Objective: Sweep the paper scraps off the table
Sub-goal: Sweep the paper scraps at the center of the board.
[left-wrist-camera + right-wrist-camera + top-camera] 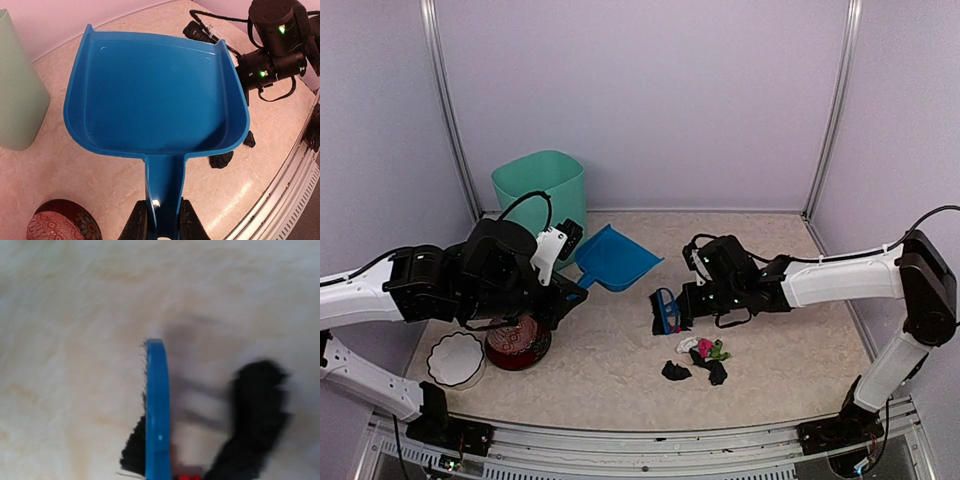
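Observation:
The paper scraps [701, 356] lie in a small heap on the table [610, 385] right of centre: black, pink, green and white bits. My right gripper [682, 304] is shut on a small blue hand brush [665, 311], which stands just left of and behind the heap. In the right wrist view the brush [158, 415] is blurred, with black bristles on its left. My left gripper [165, 222] is shut on the handle of the blue dustpan [155, 95]. The pan [617, 258] hangs above the table, left of the brush and empty. Two black scraps [221, 160] show past its right rim.
A teal bin [540, 188] stands at the back left. Under my left arm sit a dark red bowl [517, 345] and a white bowl [455, 358]. A metal rail [650, 437] runs along the front edge. A blurred black shape [256, 425] is right of the brush.

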Action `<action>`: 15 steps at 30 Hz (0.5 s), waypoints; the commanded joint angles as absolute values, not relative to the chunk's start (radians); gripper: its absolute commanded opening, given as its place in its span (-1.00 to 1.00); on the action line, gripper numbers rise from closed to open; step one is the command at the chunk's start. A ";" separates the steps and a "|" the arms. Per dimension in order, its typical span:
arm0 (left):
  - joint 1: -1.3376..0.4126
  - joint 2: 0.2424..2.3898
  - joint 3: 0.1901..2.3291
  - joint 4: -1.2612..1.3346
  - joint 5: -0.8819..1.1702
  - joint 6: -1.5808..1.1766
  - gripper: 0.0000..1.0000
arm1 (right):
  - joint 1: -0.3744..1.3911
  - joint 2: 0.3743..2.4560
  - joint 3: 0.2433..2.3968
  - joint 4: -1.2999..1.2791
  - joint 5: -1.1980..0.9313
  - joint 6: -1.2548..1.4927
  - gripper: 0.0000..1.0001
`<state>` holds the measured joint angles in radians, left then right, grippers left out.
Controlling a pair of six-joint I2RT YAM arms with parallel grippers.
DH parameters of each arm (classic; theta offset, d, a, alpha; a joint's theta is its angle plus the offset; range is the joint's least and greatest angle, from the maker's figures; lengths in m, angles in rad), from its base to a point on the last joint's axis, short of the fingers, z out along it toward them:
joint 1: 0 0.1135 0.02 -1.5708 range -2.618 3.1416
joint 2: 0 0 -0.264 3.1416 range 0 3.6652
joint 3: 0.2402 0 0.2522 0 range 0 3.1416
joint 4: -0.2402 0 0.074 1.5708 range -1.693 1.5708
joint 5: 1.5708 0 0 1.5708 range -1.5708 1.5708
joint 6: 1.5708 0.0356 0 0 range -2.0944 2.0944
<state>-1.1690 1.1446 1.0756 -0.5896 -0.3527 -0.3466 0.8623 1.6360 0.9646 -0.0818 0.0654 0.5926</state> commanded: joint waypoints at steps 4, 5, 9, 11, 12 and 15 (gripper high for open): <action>-1.175 1.127 1.027 -0.507 -0.346 -0.362 -1.00 | 0.830 1.483 0.938 -0.187 0.120 0.536 -1.00; -1.175 1.129 1.024 -0.504 -0.350 -0.361 -1.00 | 0.830 1.453 0.933 -0.186 0.097 0.523 -1.00; -1.174 1.143 1.019 -0.494 -0.358 -0.358 -1.00 | 0.830 1.329 0.925 -0.215 -0.002 0.468 -1.00; -1.168 1.148 1.017 -0.485 -0.356 -0.355 -1.00 | 0.830 1.283 0.931 -0.254 -0.067 0.416 -1.00; -1.165 1.151 1.016 -0.480 -0.353 -0.353 -1.00 | 0.830 1.261 0.932 -0.274 -0.102 0.395 -1.00; -1.154 1.158 1.017 -0.474 -0.344 -0.344 -1.00 | 0.830 1.208 0.930 -0.362 -0.198 0.339 -1.00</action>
